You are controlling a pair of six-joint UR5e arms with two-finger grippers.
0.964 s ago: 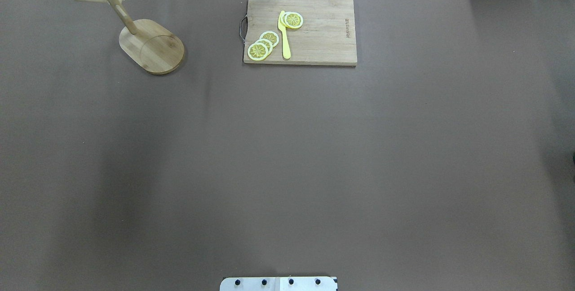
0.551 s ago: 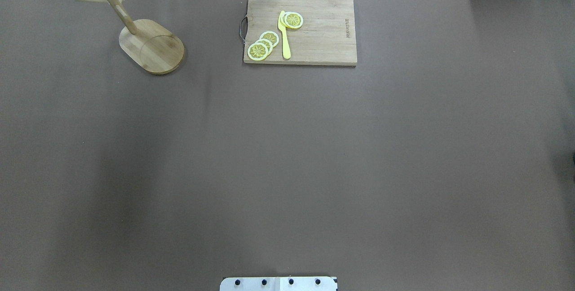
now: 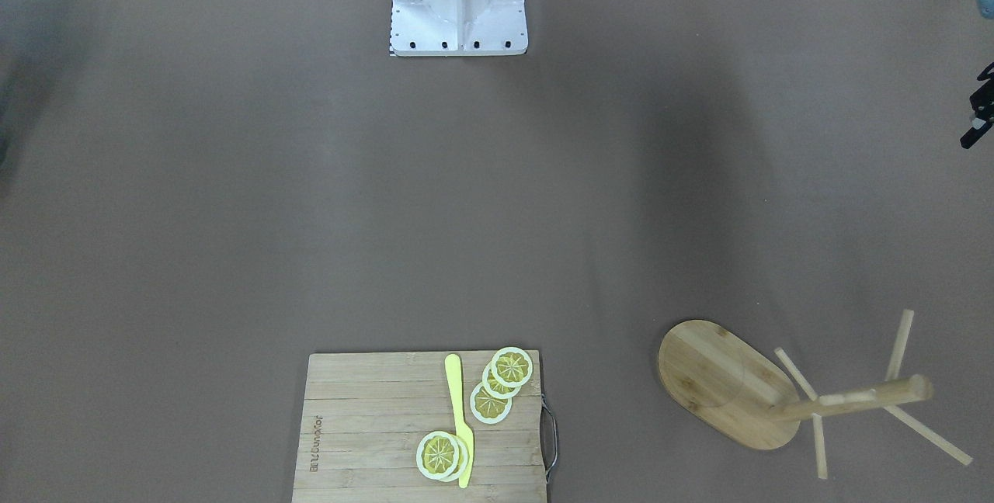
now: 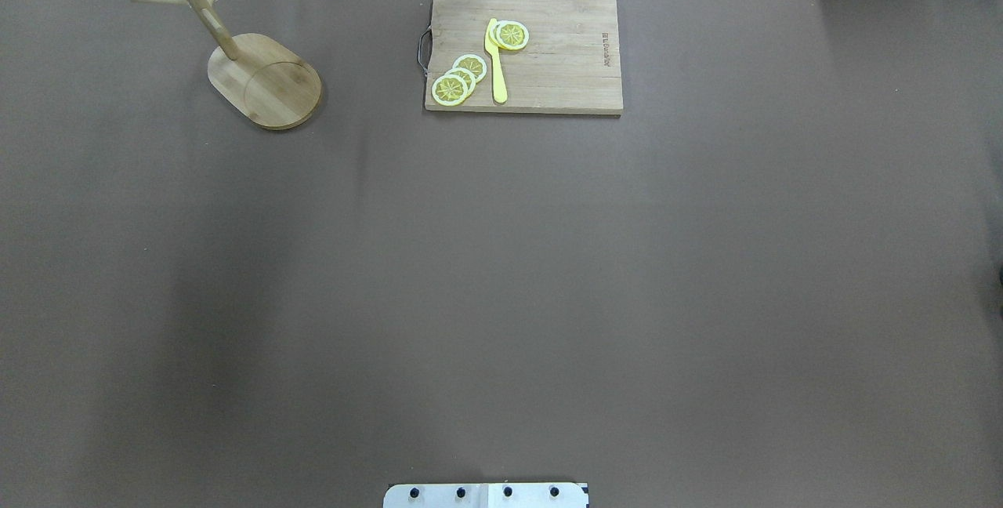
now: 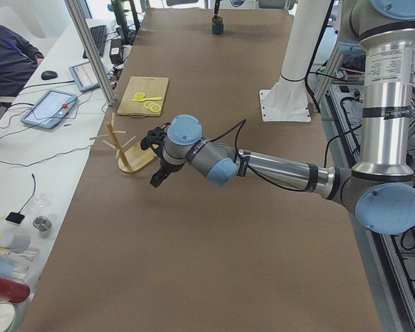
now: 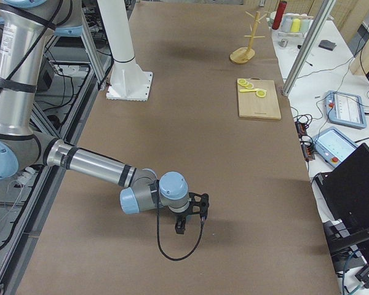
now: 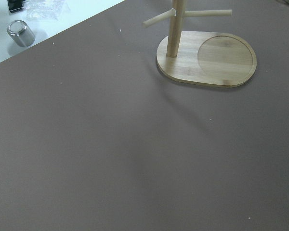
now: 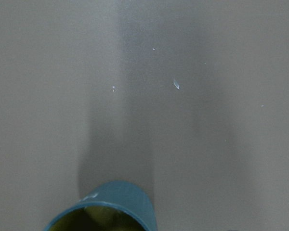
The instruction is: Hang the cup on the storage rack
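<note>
Nothing is recorded as displaced on the tabletop since the earlier overhead pictures. The storage rack (image 4: 264, 83) is found upright at the far left corner of the table (image 4: 501, 296). The cutting board (image 4: 564, 61), with its lemon slices (image 4: 450, 89) and yellow knife (image 4: 497, 69), is found at the far edge, as before.

The cup (image 8: 111, 204) is seen only in part, at the lower edge of the right wrist view. Its olive inside and slate-blue wall are shown from above, close to the right gripper (image 6: 180, 226). It is placed toward the table's right end, well apart from the rack, and is not yet hung. Whether the right gripper's fingers are closed on it cannot be told.

The left gripper (image 5: 155, 181) is held above the table near the rack and is tilted downward; how wide its fingers stand cannot be told either. The rack's post and oval base are framed in the left wrist view, with a metal tin (image 7: 21, 32) noted on the white bench beyond the table's edge.
</note>
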